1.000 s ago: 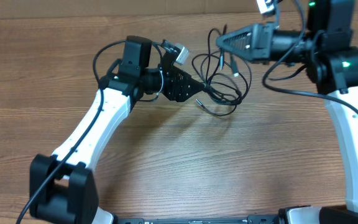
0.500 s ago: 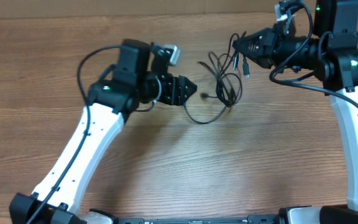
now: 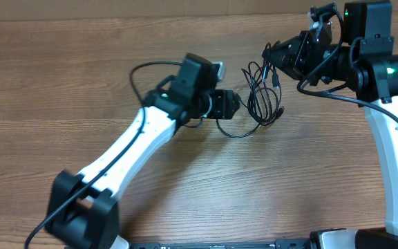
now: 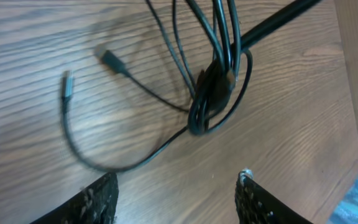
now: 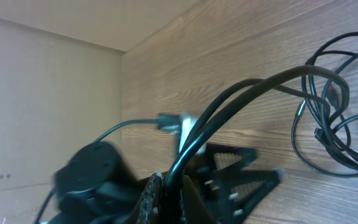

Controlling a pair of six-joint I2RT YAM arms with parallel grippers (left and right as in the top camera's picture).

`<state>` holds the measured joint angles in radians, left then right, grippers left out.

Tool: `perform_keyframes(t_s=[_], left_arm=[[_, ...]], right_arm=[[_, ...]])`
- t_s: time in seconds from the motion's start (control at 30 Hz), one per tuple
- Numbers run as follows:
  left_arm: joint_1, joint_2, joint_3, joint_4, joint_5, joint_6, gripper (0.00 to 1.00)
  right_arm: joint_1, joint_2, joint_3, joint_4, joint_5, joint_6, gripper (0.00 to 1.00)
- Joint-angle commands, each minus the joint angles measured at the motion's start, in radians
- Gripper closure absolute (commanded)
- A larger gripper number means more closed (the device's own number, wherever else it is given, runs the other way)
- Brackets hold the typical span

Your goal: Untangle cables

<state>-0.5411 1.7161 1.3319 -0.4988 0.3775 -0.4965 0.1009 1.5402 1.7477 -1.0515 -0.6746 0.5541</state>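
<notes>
Starting at the left claw (image 4: 176, 198), we find its fingers (image 4: 98, 198) spread wide with nothing between them, hovering just short of the cables (image 4: 213, 93). Half a second ago this claw sat further to the left. It has swung back in toward the bundle, and we see no strand in it now. The right claw (image 3: 273, 55) is pressed together on the upper strands, which run straight between its fingers in the right wrist view, and it has kept that pinch while drifting only slightly.

What has changed most is the bundle itself. The wide loops of a second ago have drawn into a narrow bunch hanging from the right claw, clear of the desk (image 3: 81, 83), cinched at a knot low down. We judge that the pull has tightened the tangle rather than freed it, so the task is far from done.

Outward from the knot, one strand hangs in a loose arc above the desk and ends in a silver plug (image 4: 66, 84). A dark plug (image 4: 109, 60) hangs near it, apart from the knot. These free ends look the easiest to take. In the way are the knot and the taut strands above it, which the left claw could catch together.
</notes>
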Motion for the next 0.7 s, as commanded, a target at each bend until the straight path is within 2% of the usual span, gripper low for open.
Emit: perform_keyframes(t_s=[0.0, 0.33, 0.67], left_arm=[[-0.058, 0.081, 0.005, 0.086, -0.006, -0.043, 0.40], [-0.095, 0.232, 0.005, 0.242, -0.003, -0.090, 0.45], [-0.122, 0.328, 0.005, 0.330, -0.006, -0.114, 0.67]], right_arm=[[0.005, -0.024, 0.021, -0.011, 0.010, -0.013, 0.96], [0.005, -0.024, 0.021, -0.068, 0.053, -0.031, 0.96], [0.005, -0.024, 0.021, -0.080, 0.082, -0.031, 0.96]])
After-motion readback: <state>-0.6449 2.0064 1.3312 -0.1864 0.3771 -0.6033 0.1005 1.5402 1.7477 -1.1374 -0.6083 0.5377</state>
